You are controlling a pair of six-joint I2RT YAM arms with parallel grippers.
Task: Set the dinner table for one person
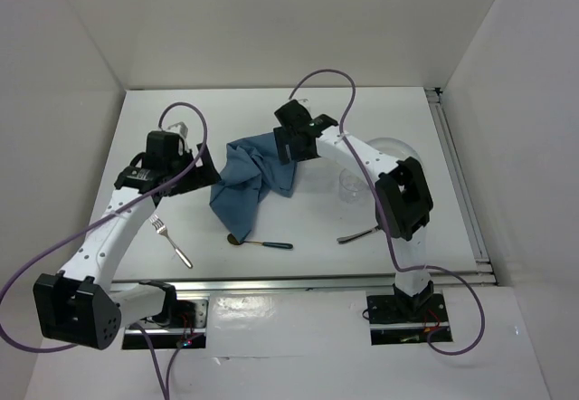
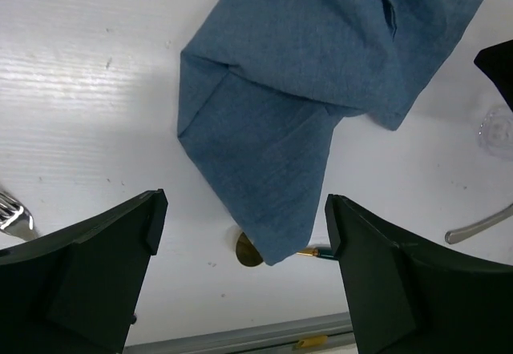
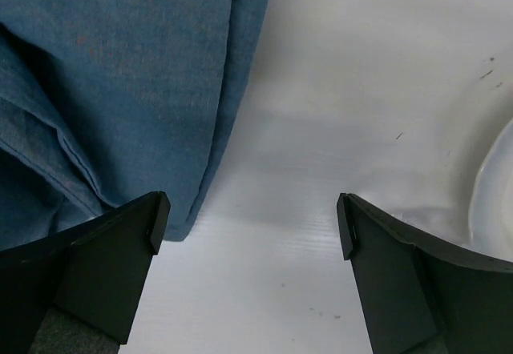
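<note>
You see a plain white desk (image 1: 181,128) and a solid denim-blue cloth (image 1: 253,178) with no pattern. The fork (image 1: 172,243) is silver. The spoon (image 1: 261,242) has a brassy gold bowl and a dark teal handle. Your left pincer (image 2: 244,210) and right pincer (image 3: 252,214) are black, and the cable (image 1: 326,76) is purple.

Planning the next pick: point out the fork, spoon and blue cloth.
fork (image 1: 175,246): top external view, handle.
spoon (image 1: 262,243): top external view, handle.
blue cloth (image 1: 253,178): top external view, middle.
</note>
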